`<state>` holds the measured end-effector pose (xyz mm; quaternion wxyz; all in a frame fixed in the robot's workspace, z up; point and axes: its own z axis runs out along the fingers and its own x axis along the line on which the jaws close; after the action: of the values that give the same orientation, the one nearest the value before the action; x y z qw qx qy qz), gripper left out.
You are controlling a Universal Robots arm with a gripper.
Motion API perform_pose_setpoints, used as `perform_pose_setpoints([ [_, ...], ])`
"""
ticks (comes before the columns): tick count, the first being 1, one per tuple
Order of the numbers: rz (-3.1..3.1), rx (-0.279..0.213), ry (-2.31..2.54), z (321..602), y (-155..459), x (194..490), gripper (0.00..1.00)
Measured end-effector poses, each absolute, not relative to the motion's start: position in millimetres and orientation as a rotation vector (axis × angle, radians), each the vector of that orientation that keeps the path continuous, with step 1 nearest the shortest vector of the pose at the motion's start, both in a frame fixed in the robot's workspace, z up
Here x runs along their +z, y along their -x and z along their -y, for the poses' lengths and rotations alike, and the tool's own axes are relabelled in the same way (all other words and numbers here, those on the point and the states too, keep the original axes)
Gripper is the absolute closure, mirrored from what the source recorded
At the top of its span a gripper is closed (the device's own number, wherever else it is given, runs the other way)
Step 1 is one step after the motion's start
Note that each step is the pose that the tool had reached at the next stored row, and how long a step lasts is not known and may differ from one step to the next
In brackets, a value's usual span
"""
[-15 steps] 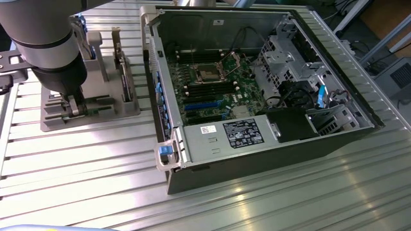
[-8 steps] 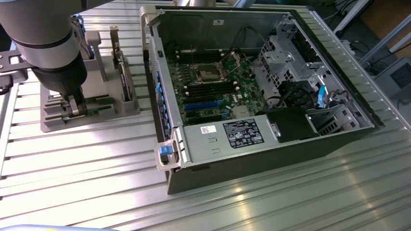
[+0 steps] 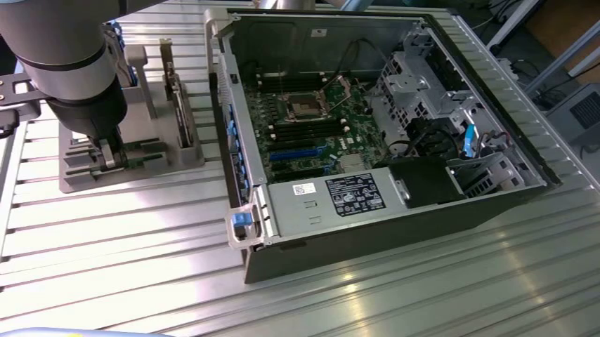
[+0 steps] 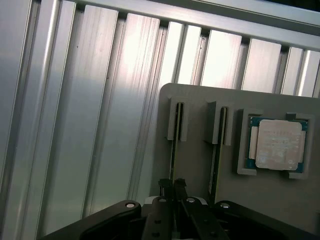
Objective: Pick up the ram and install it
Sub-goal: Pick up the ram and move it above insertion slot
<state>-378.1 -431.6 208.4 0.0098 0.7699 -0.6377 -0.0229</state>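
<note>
The ram (image 4: 173, 150) is a thin green stick standing on edge in a slot of the grey holder (image 4: 200, 95). My gripper (image 4: 173, 192) sits right over its middle, the two dark fingers pressed together on either side of the stick. In the exterior view the gripper (image 3: 111, 156) reaches down into the grey holder (image 3: 140, 172) at that view's left, beside the open computer case (image 3: 375, 210). The ram still sits in its slot.
A second thin stick (image 4: 215, 160) stands in the neighbouring slot. A square silver processor (image 4: 278, 143) lies in a pocket of the holder. A dark expansion card (image 3: 176, 98) stands upright behind the gripper. The motherboard (image 3: 310, 126) lies inside the case. Ribbed aluminium table (image 3: 140, 281) lies all around.
</note>
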Motion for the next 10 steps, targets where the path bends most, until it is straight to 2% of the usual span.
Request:
perform_pose_setpoints([
  [10, 1.991, -0.071, -2.403, 431.6, 378.1, 220.8, 0.87],
])
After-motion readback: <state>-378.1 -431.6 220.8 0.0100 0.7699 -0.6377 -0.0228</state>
